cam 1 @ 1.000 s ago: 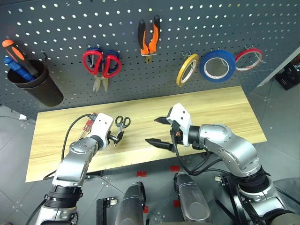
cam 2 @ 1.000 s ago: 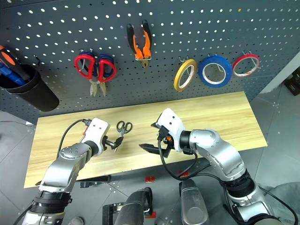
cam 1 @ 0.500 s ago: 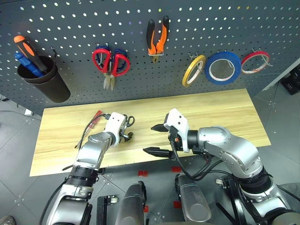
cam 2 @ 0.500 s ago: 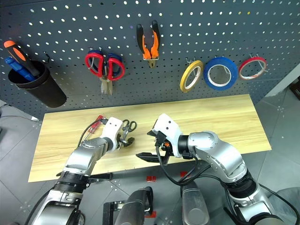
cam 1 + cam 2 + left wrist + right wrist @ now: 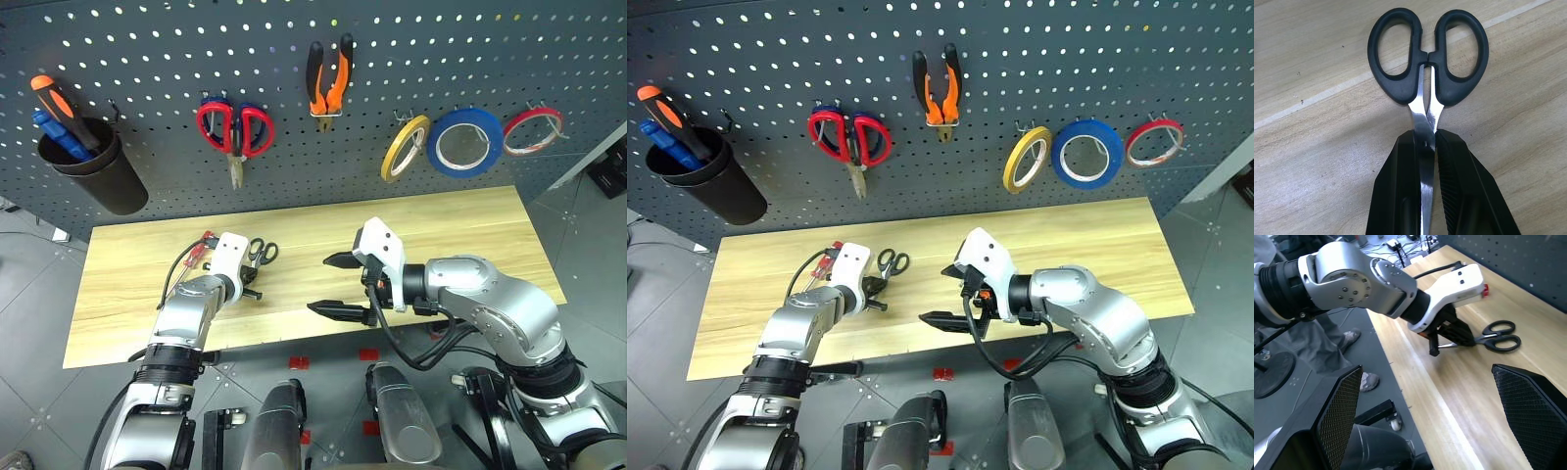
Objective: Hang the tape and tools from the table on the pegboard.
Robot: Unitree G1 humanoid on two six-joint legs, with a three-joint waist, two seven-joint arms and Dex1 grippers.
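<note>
- The left tool (image 5: 1426, 196) is clamped on the blades of the small steel scissors (image 5: 1427, 73), which lie flat on the desk (image 5: 460, 220) with their black handle loops pointing toward the pegboard (image 5: 411, 49).
- Just beside the scissors, on the side toward the black cup (image 5: 93, 176), lies the slim red-handled screwdriver (image 5: 201, 245), partly hidden behind the left arm.
- The right tool (image 5: 338, 286) hangs above the desk near the scissors, toward the tape side, its two fingers spread wide and holding nothing.
- On the pegboard above the scissors hang the red- and blue-handled scissors (image 5: 235, 132); the orange-and-black pliers (image 5: 328, 83) hang beside those, toward the tape.
- The blue tape (image 5: 465, 142) hangs on the pegboard between a thin yellow ring (image 5: 404, 147) and a thin red ring (image 5: 534, 130), well apart from the scissors.
- The black cup holds an orange-black screwdriver (image 5: 54, 103) and a blue one (image 5: 54, 135).
</note>
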